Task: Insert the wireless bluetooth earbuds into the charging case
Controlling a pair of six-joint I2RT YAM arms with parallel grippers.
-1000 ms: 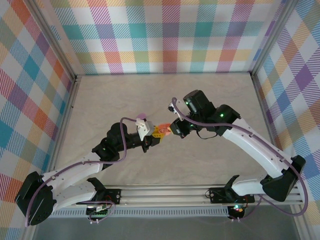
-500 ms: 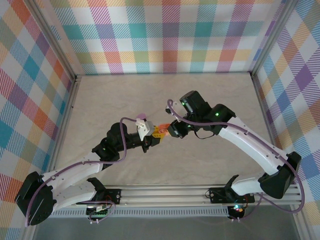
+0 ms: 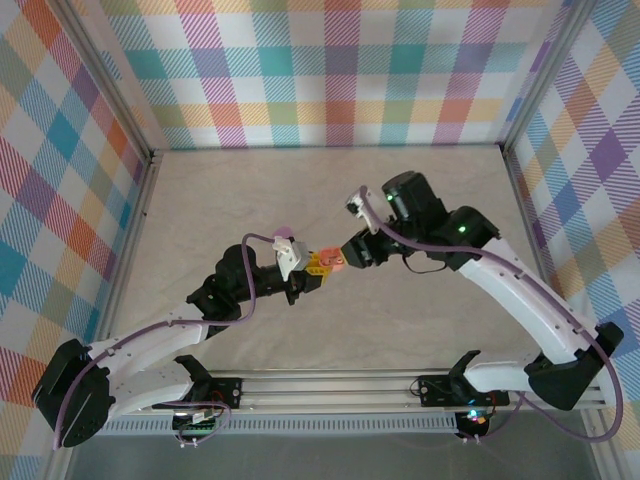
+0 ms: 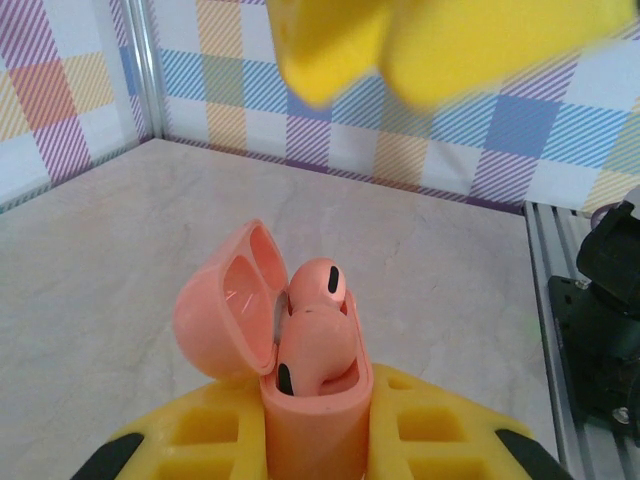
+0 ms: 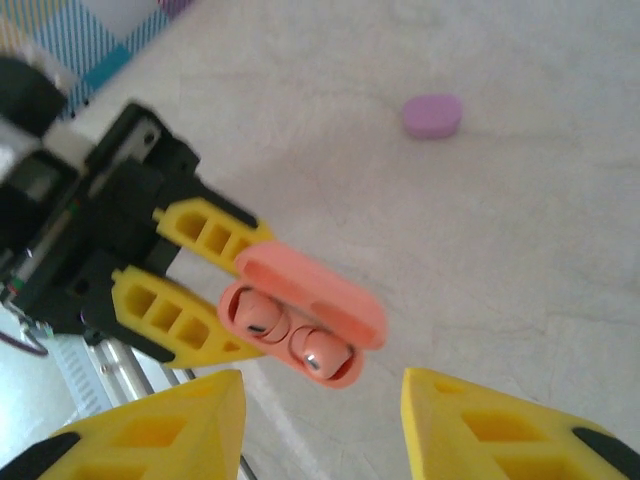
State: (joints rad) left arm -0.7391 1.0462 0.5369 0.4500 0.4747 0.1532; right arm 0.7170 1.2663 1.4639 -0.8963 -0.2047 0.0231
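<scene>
Yellow fingers (image 5: 195, 222) of the left gripper (image 3: 316, 266) were squeezed tight on the bottom half of the pink-orange case (image 4: 312, 430), one on each side. They held the case up off the table (image 3: 250, 180). The case lid (image 4: 225, 315) was flipped open and leaned back to one side.

Two pink-orange earbuds (image 4: 318, 285) sat side by side in the holes of the case. In the left wrist view, one bud poked up a bit higher than the other bud (image 4: 315, 345). Each had a little dark spot on it.

Just beside the case, on its open side, was the right gripper (image 5: 322, 400). Its own yellow fingers (image 5: 160, 430) were spread apart and let go, with nothing between them. They did not touch the case or the buds. In the left wrist view they showed as blurry yellow shapes above the case.

Well apart from the case, a small purple case (image 5: 432, 116) lay flat on the table with its lid closed. Checked walls (image 3: 340, 60) in many colors stood far behind the case.
</scene>
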